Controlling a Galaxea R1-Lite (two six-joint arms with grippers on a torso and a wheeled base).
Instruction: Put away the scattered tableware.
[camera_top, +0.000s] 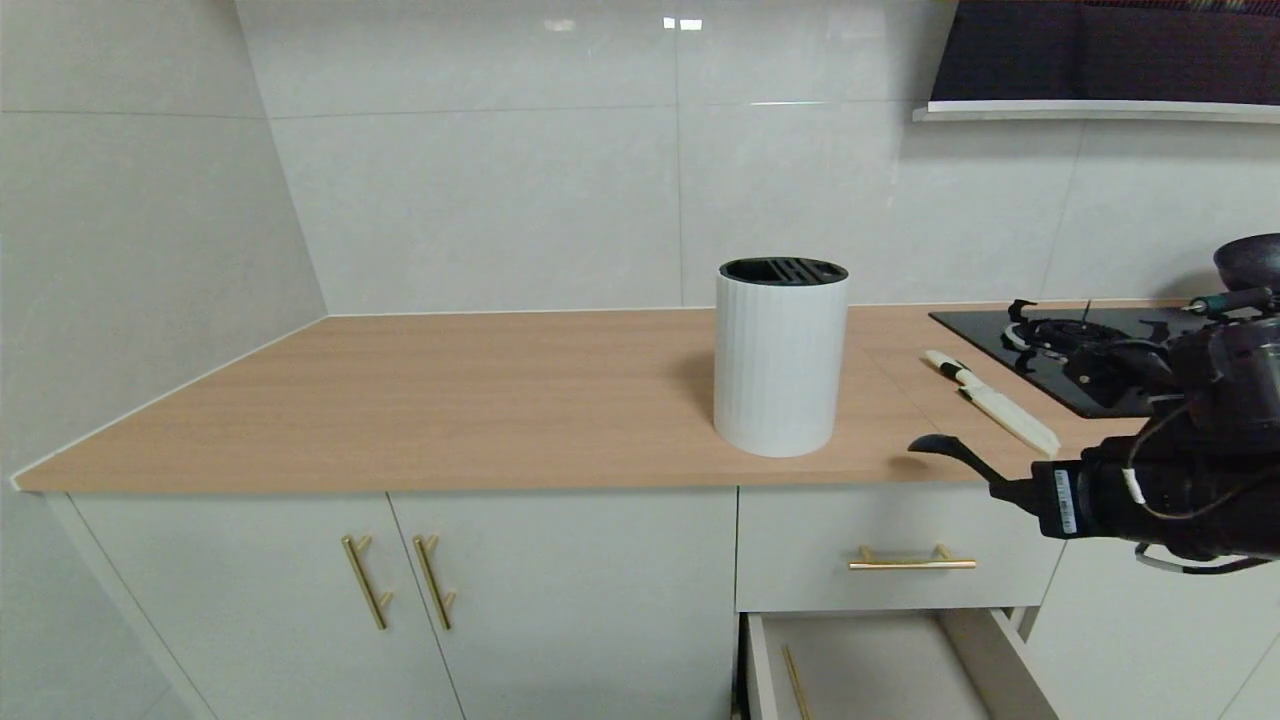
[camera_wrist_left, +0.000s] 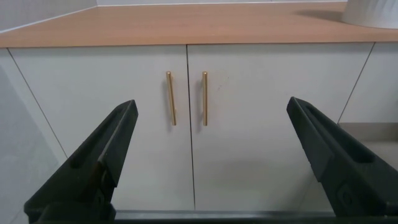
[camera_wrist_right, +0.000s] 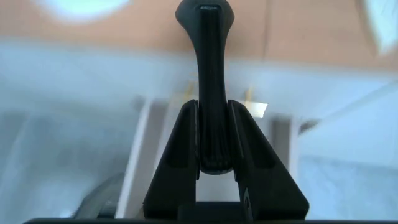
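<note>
My right gripper (camera_top: 1003, 490) is shut on a slim black utensil (camera_top: 945, 450), held in front of the counter's edge above the drawers. In the right wrist view the black utensil (camera_wrist_right: 211, 74) sticks out straight from between the closed fingers (camera_wrist_right: 180, 143) of the right gripper (camera_wrist_right: 212, 112). A cream-coloured knife (camera_top: 990, 400) lies on the wooden counter (camera_top: 450, 400), to the right of a white ribbed holder (camera_top: 778, 365) with a black slotted top. My left gripper (camera_wrist_left: 211, 168) is open and holds nothing, low down, facing two cabinet doors.
A black cooktop (camera_top: 1060, 350) with a dark pot (camera_top: 1250, 262) sits at the counter's far right. Below the counter, a lower drawer (camera_top: 880, 665) is pulled out under a closed drawer with a gold handle (camera_top: 912, 562). Two gold door handles (camera_wrist_left: 186, 98) are ahead of the left gripper.
</note>
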